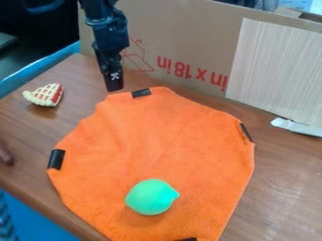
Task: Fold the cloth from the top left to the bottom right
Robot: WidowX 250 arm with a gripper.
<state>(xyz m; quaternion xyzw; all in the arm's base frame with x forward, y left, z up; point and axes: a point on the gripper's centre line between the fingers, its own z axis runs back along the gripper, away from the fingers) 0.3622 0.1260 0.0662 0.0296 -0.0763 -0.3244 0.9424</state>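
My black gripper (114, 84) hangs at the upper left, over the table near the cloth's top left edge and left of its top black patch. Spread flat over much of the table is the orange cloth (170, 146), slightly rippled, with black patches at its top, left, right and bottom edges. A green, lemon-shaped toy (151, 196) rests on the lower part of the cloth.
A toy pie slice (45, 95) lies on the wooden table (286, 179) at the upper left. Along the back stands a cardboard sheet (182, 42) with a pale wood-grain panel (277, 70). A brown object (5, 155) shows at the left edge.
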